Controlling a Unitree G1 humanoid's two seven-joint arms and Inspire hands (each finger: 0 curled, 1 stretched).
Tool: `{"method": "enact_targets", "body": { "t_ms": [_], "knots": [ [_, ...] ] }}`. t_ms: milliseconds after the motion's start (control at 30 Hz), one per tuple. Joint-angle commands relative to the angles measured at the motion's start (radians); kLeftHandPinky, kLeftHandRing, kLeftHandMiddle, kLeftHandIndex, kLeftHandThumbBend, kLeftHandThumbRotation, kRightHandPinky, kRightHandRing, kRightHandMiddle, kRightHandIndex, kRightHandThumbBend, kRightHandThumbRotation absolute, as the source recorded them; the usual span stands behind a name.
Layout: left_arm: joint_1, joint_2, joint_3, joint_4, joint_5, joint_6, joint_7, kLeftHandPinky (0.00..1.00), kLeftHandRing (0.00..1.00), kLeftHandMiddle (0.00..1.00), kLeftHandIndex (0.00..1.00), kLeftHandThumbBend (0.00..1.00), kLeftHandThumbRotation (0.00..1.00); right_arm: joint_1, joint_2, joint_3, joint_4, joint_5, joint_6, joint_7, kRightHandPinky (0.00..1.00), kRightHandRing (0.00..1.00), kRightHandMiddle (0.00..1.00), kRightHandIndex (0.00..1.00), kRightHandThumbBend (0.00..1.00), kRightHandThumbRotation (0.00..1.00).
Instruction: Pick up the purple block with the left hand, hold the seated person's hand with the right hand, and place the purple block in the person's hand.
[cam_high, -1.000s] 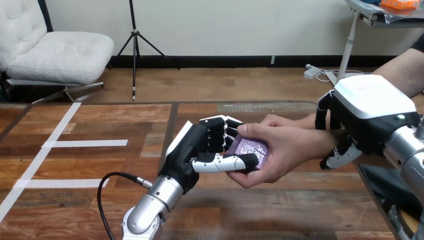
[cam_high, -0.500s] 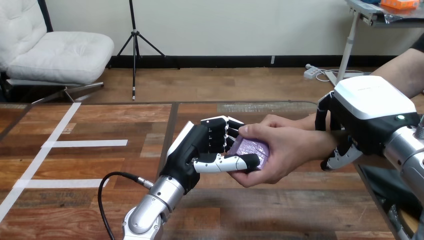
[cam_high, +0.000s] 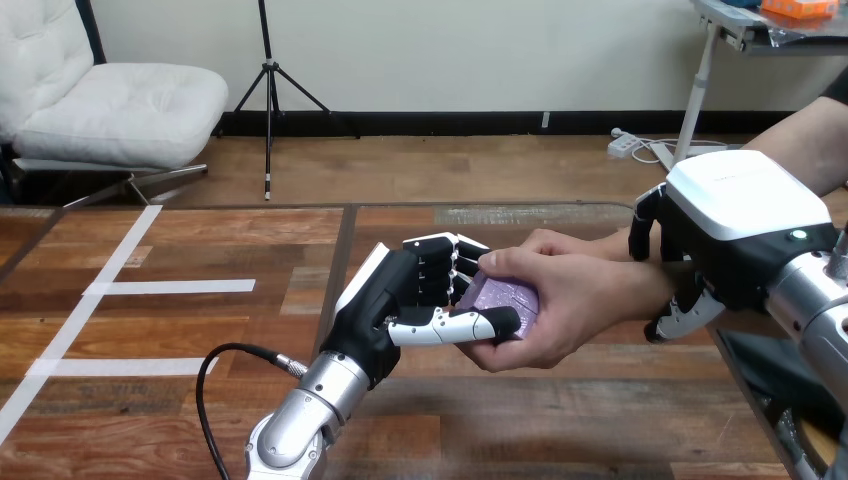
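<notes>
My left hand (cam_high: 410, 300) pinches the purple block (cam_high: 507, 298) btw thumb & fingers. The block's flat, pale purple w/ faint veining, and lies in the person's hand (cam_high: 580, 300). My right hand (cam_high: 735, 225) curls round the person's wrist (cam_high: 652, 280).

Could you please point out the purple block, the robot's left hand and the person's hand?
purple block (cam_high: 506, 295): head view, on its visible top face.
left hand (cam_high: 385, 300): head view, on its black palm.
person's hand (cam_high: 580, 300): head view, on its middle, right of the block.
</notes>
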Motion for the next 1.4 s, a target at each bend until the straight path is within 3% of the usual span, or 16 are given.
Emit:
{"method": "enact_targets", "body": {
  "t_ms": [0,167,367,400,733,1000,1367],
  "knots": [
    [-0.069,-0.032,-0.030,-0.025,0.013,-0.011,-0.009,0.40,0.45,0.50,0.52,0.88,0.23,-0.096,-0.042,-0.018,-0.042,-0.040,-0.005,-0.019,0.42,0.53,0.58,0.61,0.88,0.00],
    [-0.069,-0.026,-0.033,-0.025,0.017,-0.018,-0.015,0.41,0.47,0.52,0.54,0.87,0.24,-0.089,-0.040,-0.025,-0.039,-0.043,-0.026,-0.036,0.46,0.57,0.62,0.64,0.91,0.00],
    [-0.069,-0.008,-0.047,-0.031,0.030,-0.027,-0.043,0.49,0.58,0.65,0.68,0.89,0.31,-0.086,-0.036,-0.031,-0.044,-0.043,-0.033,-0.027,0.50,0.61,0.66,0.68,0.93,0.00],
    [-0.070,-0.006,-0.049,-0.030,0.034,-0.030,-0.045,0.54,0.64,0.71,0.74,0.90,0.35,-0.085,-0.036,-0.032,-0.044,-0.042,-0.033,-0.025,0.53,0.64,0.68,0.69,0.93,0.00],
    [-0.075,0.024,-0.075,-0.028,0.103,-0.061,-0.022,0.81,0.89,0.94,0.95,0.98,0.52,-0.077,-0.042,-0.041,-0.042,-0.023,-0.051,-0.023,0.62,0.72,0.76,0.76,0.93,0.03],
    [-0.081,0.037,-0.084,-0.018,0.136,-0.092,0.008,0.93,0.98,0.99,0.99,1.00,0.59,-0.073,-0.044,-0.049,-0.041,-0.015,-0.066,-0.028,0.65,0.75,0.79,0.78,0.94,0.04],
    [-0.084,0.037,-0.080,-0.003,0.120,-0.116,0.002,0.96,1.00,1.00,1.00,1.00,0.61,-0.069,-0.047,-0.046,-0.047,-0.012,-0.064,-0.028,0.67,0.77,0.80,0.79,0.94,0.06]
  ]
}}
